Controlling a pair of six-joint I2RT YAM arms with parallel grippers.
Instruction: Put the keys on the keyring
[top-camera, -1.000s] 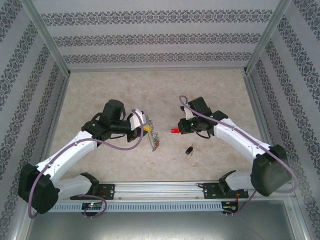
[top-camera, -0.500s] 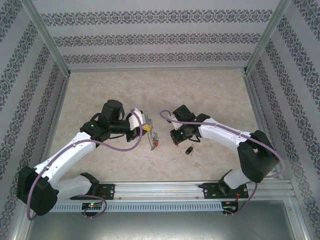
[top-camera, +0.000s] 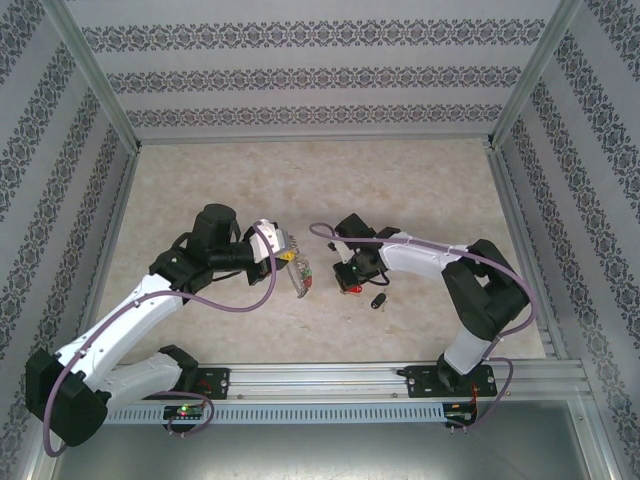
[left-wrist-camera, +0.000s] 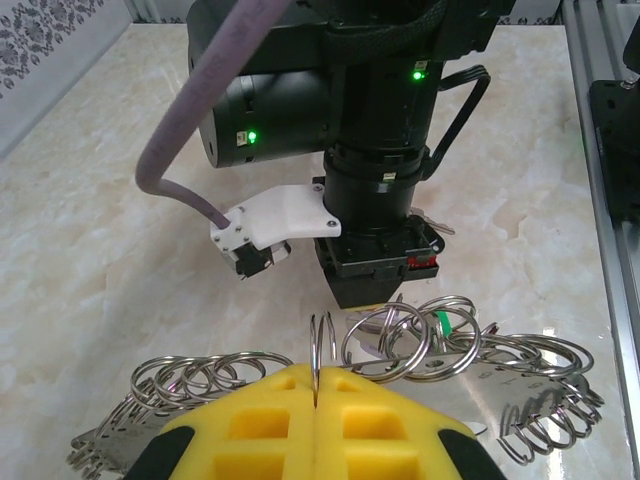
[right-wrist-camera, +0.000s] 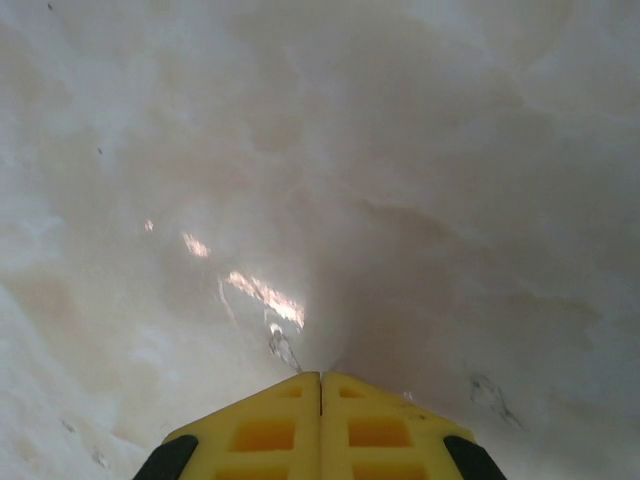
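As top cam looks down, beige marbled table (top-camera: 320, 180) sits inside patterned walls (top-camera: 320, 75) w/ metal frame; L arm stretches to centre, left gripper (top-camera: 290, 262) clamped on keyring (top-camera: 300, 280). R arm folds inward, right gripper (top-camera: 347, 278) clenched, red key (top-camera: 346, 290) at its tip, black key (top-camera: 378, 300) on table just beside. Left wrist: yellow fingers (left-wrist-camera: 250, 425) pinch one loop of keyring, right gripper's black body just beyond. Right wrist: fingers pressed together, close over marble; can't tell what's pinched.
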